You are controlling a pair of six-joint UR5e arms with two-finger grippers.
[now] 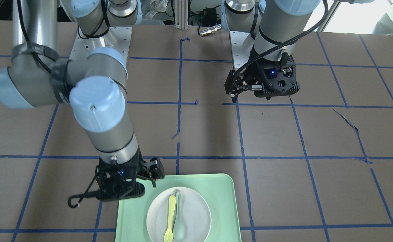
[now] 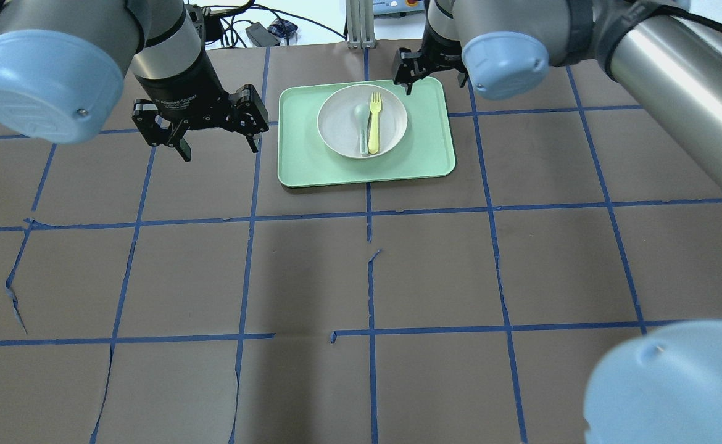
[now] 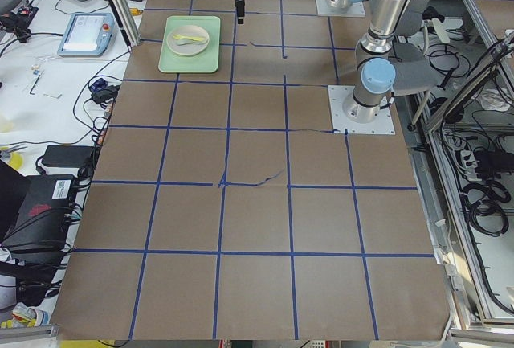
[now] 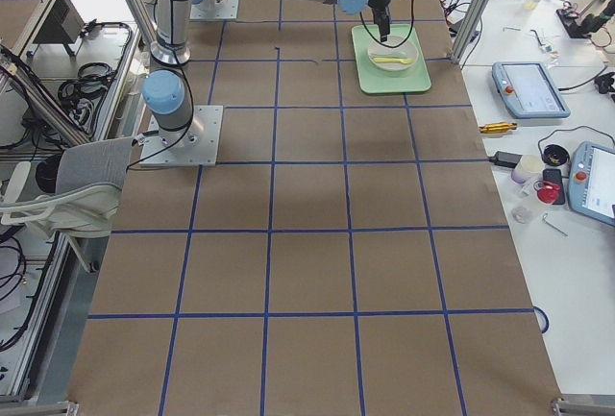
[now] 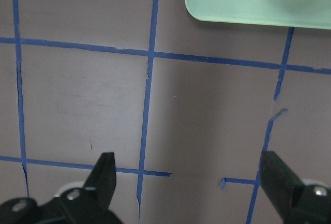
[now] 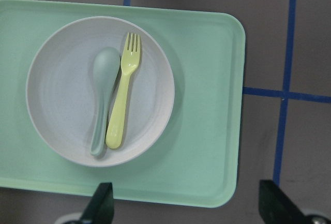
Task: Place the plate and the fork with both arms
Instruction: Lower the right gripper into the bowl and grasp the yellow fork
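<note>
Starting with the brown table (image 2: 361,277) and the green tray (image 2: 423,166) lying on it. Holding the left gripper (image 2: 219,150) over bare table just beside the tray, fingers spread wide and empty. Hanging the right gripper (image 6: 189,206) above the tray's edge, fingers wide too, gripping nothing. Finding the white plate (image 6: 62,94) in the tray's middle, carrying the yellow fork (image 6: 123,100) right against a grey spoon (image 6: 103,94). Getting ready to grab, probably, not lifting anything yet. Next, likely needing to pinch the fork without bumping the spoon
</note>
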